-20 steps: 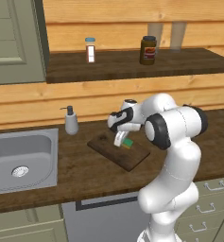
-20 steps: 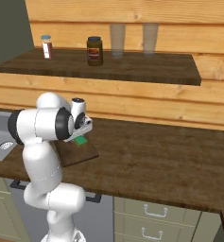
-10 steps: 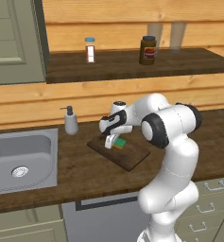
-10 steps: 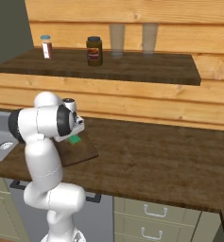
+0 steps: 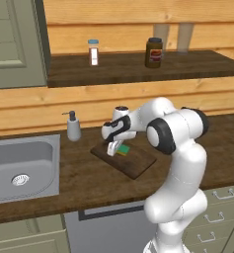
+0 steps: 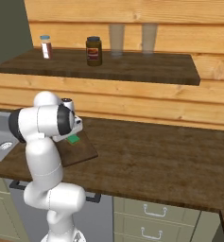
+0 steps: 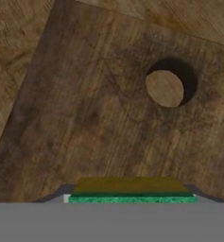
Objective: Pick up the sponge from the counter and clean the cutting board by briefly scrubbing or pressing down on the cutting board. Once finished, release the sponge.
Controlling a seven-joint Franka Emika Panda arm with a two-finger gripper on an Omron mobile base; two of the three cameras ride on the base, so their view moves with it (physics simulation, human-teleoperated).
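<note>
Nearest the hand camera, the small flat bright green sponge with a yellowish underside [image 7: 131, 190] sits between the jaws [image 5: 114, 148], which pinch it from both sides; its long edge runs across the bottom of the hand view. It appears to press on the flat rectangular dark brown wooden cutting board [image 7: 108, 113], though the contact itself is hard to see. The board's round hanging hole [image 7: 166, 88] lies ahead of the sponge, with open grain between them. In the left base view the sponge [image 5: 123, 149] is at the board's [image 5: 133, 163] back left part, away from the near corner. The board lies askew on the long dark brown wood-plank table [image 5: 89, 180], its edges angled to the table front. Bare table lies on the arm's right side [image 6: 160, 160]. To the left is the steel sink [image 5: 19, 168], and a grey soap dispenser [image 5: 73, 126] stands just to the right of it. Farther back, the higher dark wooden shelf [image 5: 138, 69] carries a blue-capped small bottle [image 5: 93, 52] and a dark brown jar [image 5: 153, 52].
</note>
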